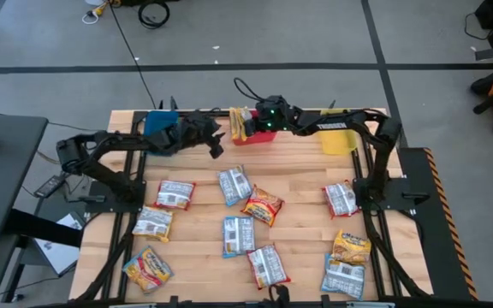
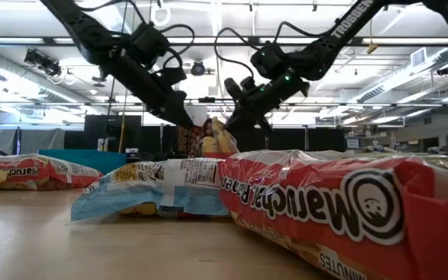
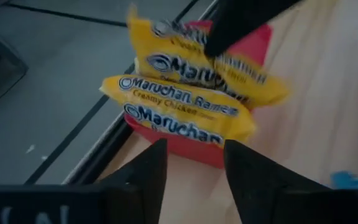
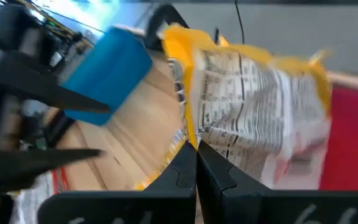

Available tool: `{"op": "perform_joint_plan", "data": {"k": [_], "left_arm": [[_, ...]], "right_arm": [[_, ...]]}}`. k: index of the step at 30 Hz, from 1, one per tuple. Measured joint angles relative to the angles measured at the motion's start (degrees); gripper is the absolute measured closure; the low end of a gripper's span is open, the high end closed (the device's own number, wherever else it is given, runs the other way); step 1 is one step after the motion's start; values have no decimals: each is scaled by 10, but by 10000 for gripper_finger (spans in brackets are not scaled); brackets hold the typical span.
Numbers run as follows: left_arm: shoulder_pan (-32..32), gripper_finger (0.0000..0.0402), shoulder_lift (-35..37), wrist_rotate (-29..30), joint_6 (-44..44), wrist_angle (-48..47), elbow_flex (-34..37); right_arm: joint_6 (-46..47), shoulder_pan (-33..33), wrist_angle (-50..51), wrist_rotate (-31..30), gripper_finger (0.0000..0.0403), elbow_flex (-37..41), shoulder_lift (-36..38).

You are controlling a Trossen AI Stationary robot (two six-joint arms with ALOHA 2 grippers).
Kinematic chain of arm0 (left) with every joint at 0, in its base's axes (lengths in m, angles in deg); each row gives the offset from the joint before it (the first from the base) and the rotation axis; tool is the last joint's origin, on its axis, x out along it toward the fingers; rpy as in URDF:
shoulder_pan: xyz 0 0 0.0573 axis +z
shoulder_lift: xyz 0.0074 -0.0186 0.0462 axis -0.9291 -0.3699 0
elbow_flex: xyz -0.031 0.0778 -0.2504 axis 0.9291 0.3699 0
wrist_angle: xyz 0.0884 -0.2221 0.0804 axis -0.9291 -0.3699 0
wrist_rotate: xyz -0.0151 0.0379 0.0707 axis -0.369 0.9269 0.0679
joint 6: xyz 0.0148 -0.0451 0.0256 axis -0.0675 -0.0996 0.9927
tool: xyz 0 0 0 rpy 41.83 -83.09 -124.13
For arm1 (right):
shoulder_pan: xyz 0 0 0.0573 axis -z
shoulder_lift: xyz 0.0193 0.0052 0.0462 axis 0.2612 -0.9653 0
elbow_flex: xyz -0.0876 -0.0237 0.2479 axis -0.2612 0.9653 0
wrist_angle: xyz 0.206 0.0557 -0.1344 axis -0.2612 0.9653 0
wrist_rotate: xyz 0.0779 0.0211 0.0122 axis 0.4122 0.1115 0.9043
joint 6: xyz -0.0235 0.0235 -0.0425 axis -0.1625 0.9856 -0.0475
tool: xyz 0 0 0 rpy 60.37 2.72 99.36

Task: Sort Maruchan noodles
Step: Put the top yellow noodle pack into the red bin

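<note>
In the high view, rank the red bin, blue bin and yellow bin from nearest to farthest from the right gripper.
1. Red bin: directly at the right gripper, back edge, centre.
2. Blue bin: back edge, toward the left arm's side.
3. Yellow bin: back edge, right side; close to the blue bin's distance, hard to call.

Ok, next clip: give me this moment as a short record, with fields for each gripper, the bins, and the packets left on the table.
right gripper: shut on a yellow packet, held over the red bin
left gripper: open, empty, just beside the red bin, facing it
red bin contents: another yellow packet lies across its rim
other bins: blue bin and yellow bin along the far edge; contents cannot be told
packets on table: about a dozen, scattered, mixed colours, e.g. a blue-and-white one
</note>
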Motion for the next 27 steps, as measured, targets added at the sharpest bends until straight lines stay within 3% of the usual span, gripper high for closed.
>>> {"op": "perform_joint_plan", "data": {"k": [7,19,23,27], "left_arm": [[32,230,-10,6,55,-23,-13],[42,230,-10,9,124,-23,-13],[49,230,-10,9,132,-22,-13],[57,230,-10,8,135,-21,-13]], "right_arm": [[-14,-4,48,8,400,-45,16],[-36,26,310,70,400,-141,27],[-79,38,414,105,400,-200,26],[-185,43,476,109,400,-224,27]]}}
